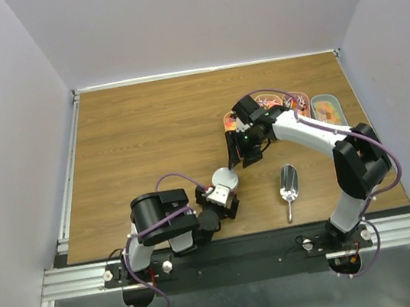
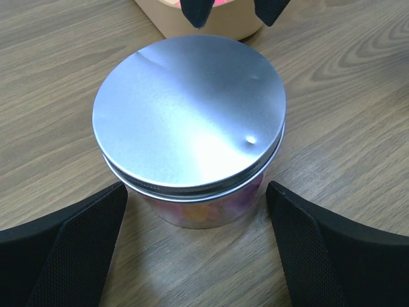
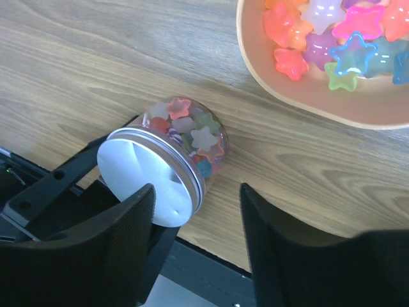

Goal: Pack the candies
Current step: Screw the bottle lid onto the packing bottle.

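Mid-frame, the wide-open left tool (image 2: 196, 192) brackets the silver-lidded clear jar (image 2: 188, 115) of multicoloured star candies (image 3: 192, 131), probably to steady it; the half-open right tool (image 3: 197, 192) hovers empty

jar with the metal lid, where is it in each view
Top external: jar just below centre.
Left wrist: fills the centre.
Right wrist: lower left, lid showing.
Shared landmark: left gripper, its black fingers flanking the jar.
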Action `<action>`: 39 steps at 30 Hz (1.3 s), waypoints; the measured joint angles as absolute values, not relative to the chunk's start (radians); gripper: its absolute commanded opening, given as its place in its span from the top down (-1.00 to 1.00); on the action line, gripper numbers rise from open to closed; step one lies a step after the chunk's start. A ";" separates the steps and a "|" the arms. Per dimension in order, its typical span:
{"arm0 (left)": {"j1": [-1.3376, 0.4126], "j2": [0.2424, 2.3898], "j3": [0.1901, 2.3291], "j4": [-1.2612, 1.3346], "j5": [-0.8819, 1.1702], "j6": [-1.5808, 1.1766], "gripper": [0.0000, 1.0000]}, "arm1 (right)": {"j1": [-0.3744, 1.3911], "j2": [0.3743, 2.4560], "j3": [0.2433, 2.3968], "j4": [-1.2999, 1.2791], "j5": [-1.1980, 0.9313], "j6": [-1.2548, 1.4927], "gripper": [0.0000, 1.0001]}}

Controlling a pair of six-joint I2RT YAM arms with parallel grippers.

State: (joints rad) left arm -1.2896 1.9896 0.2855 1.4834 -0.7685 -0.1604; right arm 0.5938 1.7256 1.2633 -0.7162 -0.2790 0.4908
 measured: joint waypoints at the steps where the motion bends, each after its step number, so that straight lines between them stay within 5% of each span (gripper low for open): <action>1: -1.288 1.993 0.288 1.487 -0.765 -0.160 -0.95 | 0.594 1.728 1.266 -0.715 -0.281 0.488 -0.12; 18: -1.251 2.032 0.300 1.516 -0.709 -0.183 -0.75 | 0.594 1.774 1.284 -0.702 -0.334 0.461 0.20; 39: -1.242 2.041 0.312 1.517 -0.703 -0.184 -0.73 | 0.592 1.771 1.279 -0.688 -0.347 0.452 0.56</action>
State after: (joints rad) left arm -1.2423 2.0407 0.3119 1.5173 -0.7029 -0.1837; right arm 0.5919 1.7706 1.2785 -0.6876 -0.3466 0.4519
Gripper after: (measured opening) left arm 0.870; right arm 0.238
